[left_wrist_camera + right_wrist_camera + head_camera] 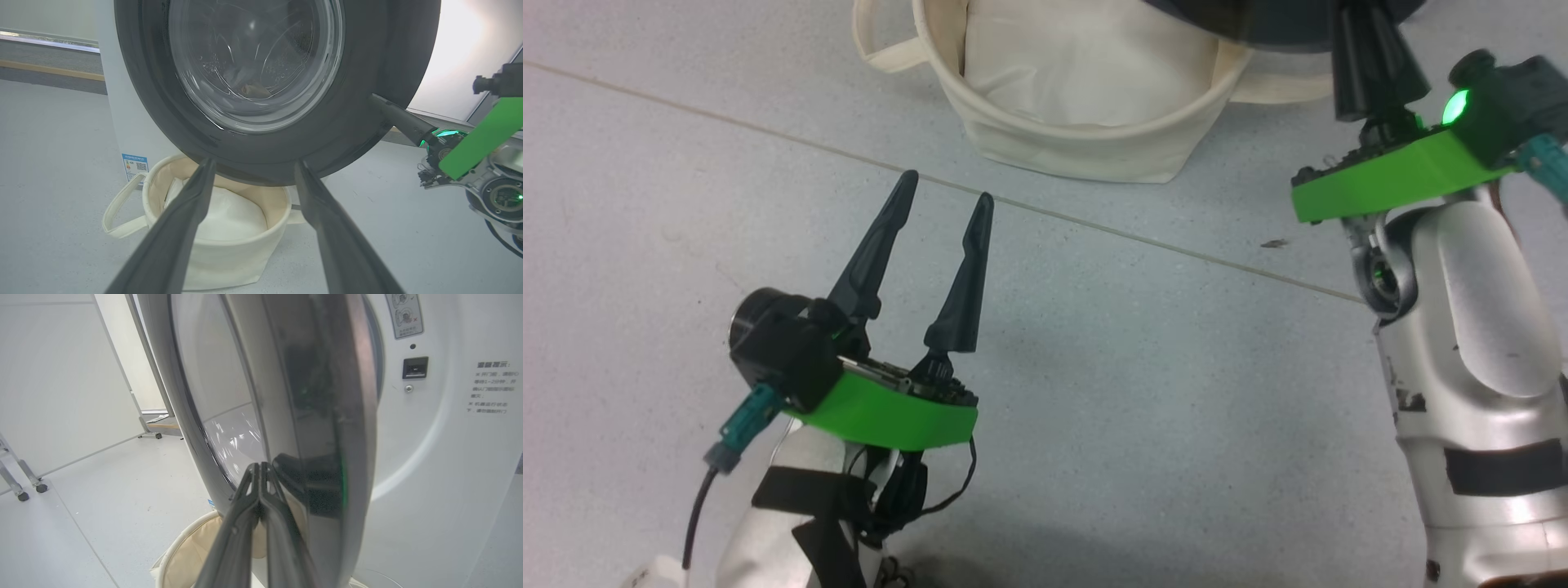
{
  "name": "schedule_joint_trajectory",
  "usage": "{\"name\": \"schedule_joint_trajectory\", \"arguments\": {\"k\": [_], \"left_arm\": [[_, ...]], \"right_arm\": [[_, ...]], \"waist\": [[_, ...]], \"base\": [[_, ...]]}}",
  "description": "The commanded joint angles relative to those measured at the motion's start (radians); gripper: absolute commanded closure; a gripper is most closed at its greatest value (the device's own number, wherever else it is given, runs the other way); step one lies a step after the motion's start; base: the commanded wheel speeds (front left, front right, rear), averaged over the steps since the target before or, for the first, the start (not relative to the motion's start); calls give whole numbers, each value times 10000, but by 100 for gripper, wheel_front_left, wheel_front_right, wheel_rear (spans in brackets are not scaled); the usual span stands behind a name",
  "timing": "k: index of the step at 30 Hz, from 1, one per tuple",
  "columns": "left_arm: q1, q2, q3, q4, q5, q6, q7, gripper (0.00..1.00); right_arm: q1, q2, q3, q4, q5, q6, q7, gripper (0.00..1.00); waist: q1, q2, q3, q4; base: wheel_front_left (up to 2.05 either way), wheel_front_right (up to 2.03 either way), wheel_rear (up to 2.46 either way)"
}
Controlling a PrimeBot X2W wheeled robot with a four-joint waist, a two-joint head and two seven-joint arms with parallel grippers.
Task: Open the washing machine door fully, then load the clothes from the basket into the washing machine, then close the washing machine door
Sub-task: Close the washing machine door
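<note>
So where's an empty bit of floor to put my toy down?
The widest bare floor lies between the left tool and the right arm, in front of the basket. Another bare strip runs left of the basket. It's crowded where the washing machine door hangs over the basket, with the right tool at its rim.

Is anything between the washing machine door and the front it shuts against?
Nothing visible: the gap between the washing machine door and the washing machine looks bare; the right gripper sits at the door's outer side.
</note>
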Motion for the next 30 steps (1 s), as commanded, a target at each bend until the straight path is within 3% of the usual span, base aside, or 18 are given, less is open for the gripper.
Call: {"name": "schedule_joint_trajectory", "arguments": {"k": [1,13,30], "left_arm": [[-36,137,283,-353,-168,37,-47,0],[-267,137,111,-184,-669,56,-47,0],[-789,137,-292,-198,-1061,311,-47,0]], "right_arm": [[-237,219,-27,-337,-51,-2,-48,100],[-1317,220,-1517,-292,-799,-2,-48,100],[-3545,48,-2711,290,-2180,-2,-48,100]], "waist": [[-1,0,33,-5],[-1,0,629,-3],[-1,0,1638,480]], "base": [[0,0,0],[0,0,0],[0,0,0]]}}
